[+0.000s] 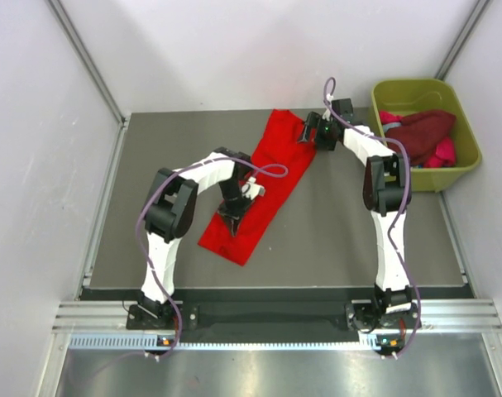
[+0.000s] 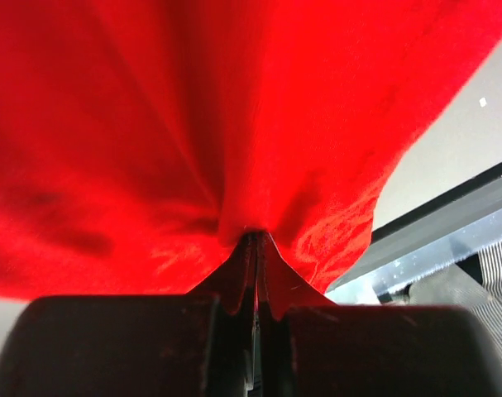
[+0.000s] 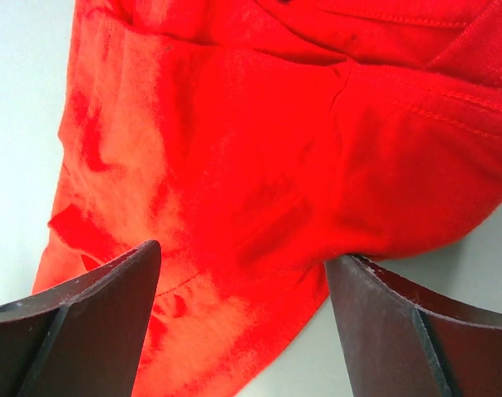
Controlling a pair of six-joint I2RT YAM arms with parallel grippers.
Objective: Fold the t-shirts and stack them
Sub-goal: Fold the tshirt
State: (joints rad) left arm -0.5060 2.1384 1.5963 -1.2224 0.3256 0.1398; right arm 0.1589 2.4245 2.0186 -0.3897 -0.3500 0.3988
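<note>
Red cloth fills your left wrist view: the red shirt (image 2: 234, 107) is pinched tight in the left jaws, with a fold of it bunched right at their tips. From above, you see that shirt lying as a long slanted strip on the grey tabletop (image 1: 341, 240), running from near left toward far right. Your left arm (image 1: 180, 203) reaches over its near half, and your right arm (image 1: 383, 178) reaches to its far end. The right jaws stand wide apart just over the shirt's edge, gripping nothing. A maroon shirt (image 1: 422, 128) and a pink shirt (image 1: 443, 153) lie heaped in the green tub (image 1: 449, 180) at the far right
</note>
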